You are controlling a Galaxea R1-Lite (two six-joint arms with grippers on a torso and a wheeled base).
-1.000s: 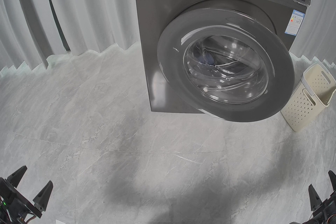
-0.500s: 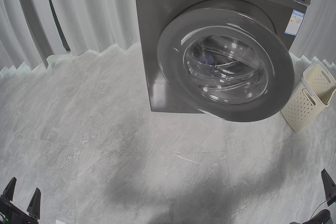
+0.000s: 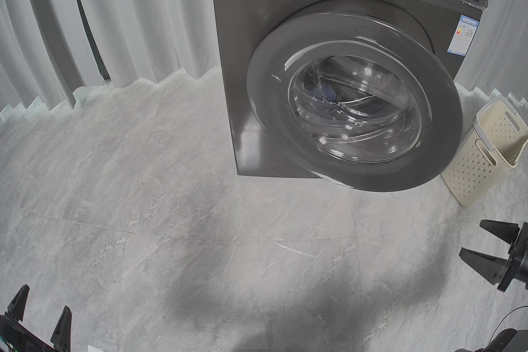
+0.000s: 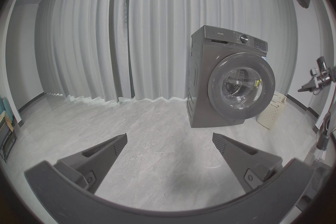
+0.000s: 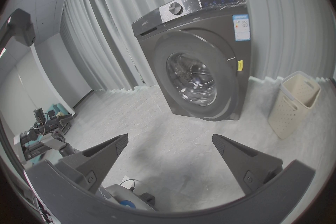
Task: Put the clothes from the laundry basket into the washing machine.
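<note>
Left gripper [image 4: 169, 135]: fingers spread wide, held above pale grey stone-look floor [image 4: 150, 123], well apart from the washing machine [image 4: 198, 88]. Machine is a dark grey front-loader with a round glass door [image 4: 241, 85]. Cream perforated laundry basket [image 4: 270, 115] stands just beside the machine. Pleated white curtain [image 4: 157, 25] hangs behind the machine.

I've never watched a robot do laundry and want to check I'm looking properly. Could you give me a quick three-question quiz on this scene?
1. True or false: the laundry basket stands on the robot's left of the washing machine.
2. The right gripper is: A) open and empty, B) shut on a shirt, C) gripping the basket's handle.
3. What hangs behind the machine?

Key: 1 false, it stands on the robot's right. 2 A. 3 pale curtains.
</note>
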